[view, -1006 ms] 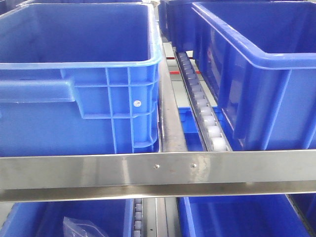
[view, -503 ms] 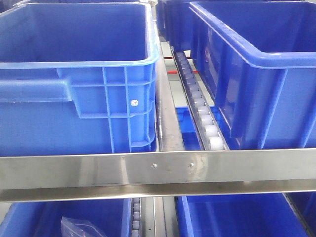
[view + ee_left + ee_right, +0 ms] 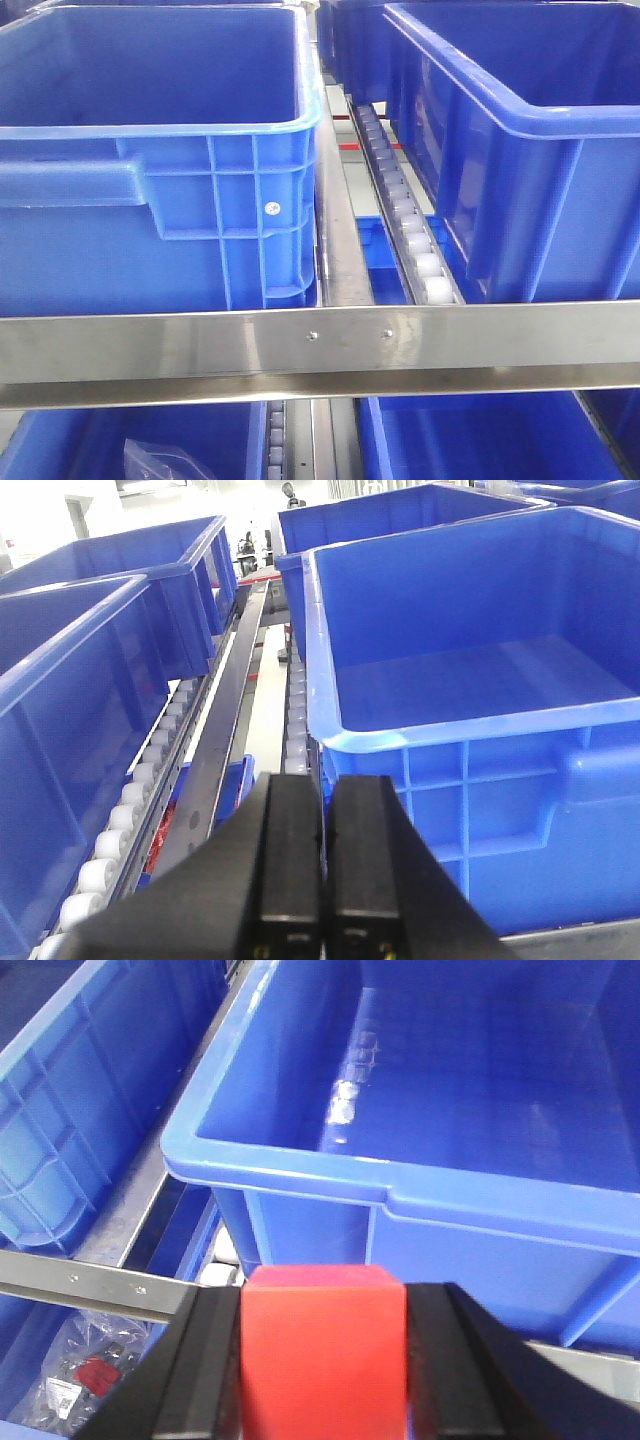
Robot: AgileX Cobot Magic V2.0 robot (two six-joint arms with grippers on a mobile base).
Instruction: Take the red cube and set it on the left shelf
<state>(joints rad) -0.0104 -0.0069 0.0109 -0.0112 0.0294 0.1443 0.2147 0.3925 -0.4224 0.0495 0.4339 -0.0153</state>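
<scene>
At the rack front, the right gripper (image 3: 322,1365) held the solid red cube (image 3: 322,1330) clamped between its two black fingers, just short of the near rim of a large blue plastic crate (image 3: 430,1080). The left gripper (image 3: 322,810) had its fingers pressed together with nothing between them. In the front view, the crates and the left shelf (image 3: 320,345), a stainless-steel tier with a riveted front rail, had shifted slightly leftward over the preceding second. They then stood identical for the last half second. Judgement: the base had finished positioning and settled. The cube was not yet on the shelf, and neither arm showed in the front view. Placement and release remained outstanding.
</scene>
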